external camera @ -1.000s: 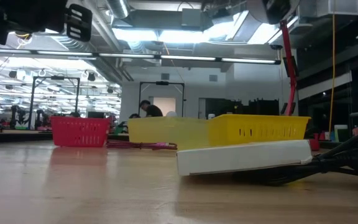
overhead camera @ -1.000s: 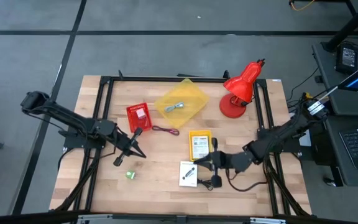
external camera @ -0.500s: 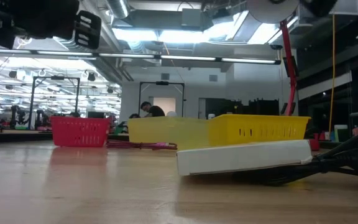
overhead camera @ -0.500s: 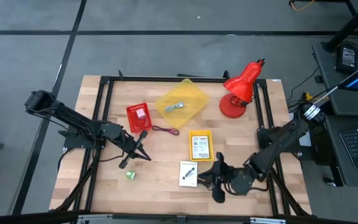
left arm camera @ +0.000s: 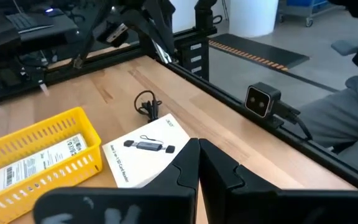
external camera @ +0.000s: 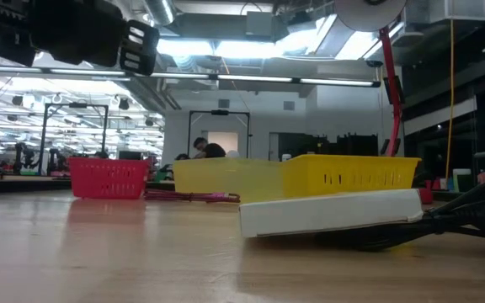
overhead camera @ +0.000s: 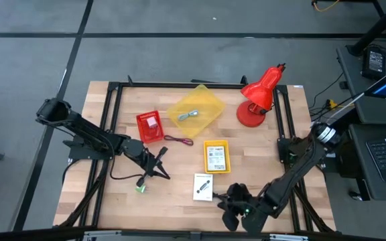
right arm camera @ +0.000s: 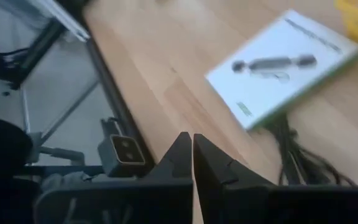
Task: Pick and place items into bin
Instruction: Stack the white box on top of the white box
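My left gripper (overhead camera: 154,165) hangs shut above the table's left middle, just beyond the tiny green object (overhead camera: 140,188). My right gripper (overhead camera: 229,213) is shut at the near edge, nearer than the white packet (overhead camera: 204,187) and the black cord (overhead camera: 221,195) beside it. Another printed card lies in a small yellow basket (overhead camera: 216,156), and one more in a small red basket (overhead camera: 150,126). The blue-grey strip (overhead camera: 189,115) lies in the clear yellow bin (overhead camera: 194,110). The dark red cord (overhead camera: 178,140) lies flat on the table between the baskets.
A red desk lamp (overhead camera: 256,97) stands at the far right. A black frame (overhead camera: 116,90) rims the table. In the left wrist view the white packet (left arm camera: 145,149) and black cord (left arm camera: 148,104) lie ahead, next to the yellow basket (left arm camera: 36,155). Bare wood stretches along the near left.
My right gripper has drawn back from the black cord and white packet toward the table's near edge. My left gripper has moved toward the right and a little toward the near edge, closing in on the green object. No object has moved.
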Controlling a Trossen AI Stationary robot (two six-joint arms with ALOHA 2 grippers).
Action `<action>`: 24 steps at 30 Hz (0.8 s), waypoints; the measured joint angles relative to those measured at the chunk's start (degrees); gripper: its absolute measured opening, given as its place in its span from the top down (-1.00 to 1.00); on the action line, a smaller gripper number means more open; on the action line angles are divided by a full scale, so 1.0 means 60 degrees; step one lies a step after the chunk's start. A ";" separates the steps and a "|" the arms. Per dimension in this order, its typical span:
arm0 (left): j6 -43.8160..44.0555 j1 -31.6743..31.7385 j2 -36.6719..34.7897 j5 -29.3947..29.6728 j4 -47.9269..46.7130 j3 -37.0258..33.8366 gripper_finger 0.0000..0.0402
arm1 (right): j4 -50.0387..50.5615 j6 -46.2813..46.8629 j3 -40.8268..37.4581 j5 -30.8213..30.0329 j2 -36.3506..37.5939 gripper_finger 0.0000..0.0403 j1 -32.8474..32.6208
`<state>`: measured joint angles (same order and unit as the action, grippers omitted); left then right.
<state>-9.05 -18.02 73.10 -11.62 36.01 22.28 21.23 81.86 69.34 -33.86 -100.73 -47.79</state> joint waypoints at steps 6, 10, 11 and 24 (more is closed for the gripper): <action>0.0133 0.0000 -0.0018 -0.0005 -0.0029 0.0000 0.98 | 0.0256 0.0949 0.0310 0.0169 -0.0273 1.00 0.0183; 0.0133 0.0000 -0.0018 -0.0004 0.0051 0.0000 0.98 | 0.0026 0.1516 0.0271 0.0476 -0.0301 0.97 0.0363; 0.0133 0.0000 -0.0018 -0.0004 0.0039 0.0000 0.98 | 0.0026 0.1566 0.0270 0.0637 -0.0301 0.95 0.0417; 0.0145 0.0000 -0.0018 -0.0005 0.0044 0.0000 0.98 | 0.0270 0.0783 0.0264 0.0839 -0.0301 0.46 0.0852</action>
<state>-8.18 -18.02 72.99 -11.65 36.27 22.28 22.85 86.56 70.93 -28.82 -102.54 -42.68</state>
